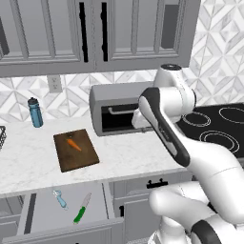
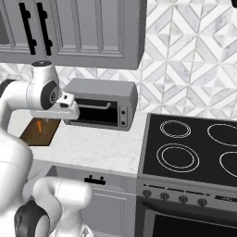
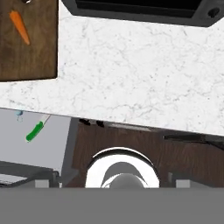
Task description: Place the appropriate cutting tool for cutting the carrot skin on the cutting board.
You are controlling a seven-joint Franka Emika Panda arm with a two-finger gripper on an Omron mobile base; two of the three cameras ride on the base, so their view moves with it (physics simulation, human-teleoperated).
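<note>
Left to right in the left base view: blue bottle with dark cap, upright on the white marbled tabletop. Cutting board, dark brown wood grain, flat rectangle, at about 4 o'clock from the bottle. Carrot, small orange taper, lies on the board's upper half. Below the tabletop edge an open grey drawer holds the cutting tool, a light-blue peeler with pale head, and at its 3 o'clock, apart from it, a knife with green handle and silver blade. Toaster oven, grey metal box with dark glass door and bar handle, at 2 o'clock from the board. Black glass stovetop with white ring marks far right. No readable writing anywhere. Gripper opening: cannot tell; fingers not visible in the hand view.
</note>
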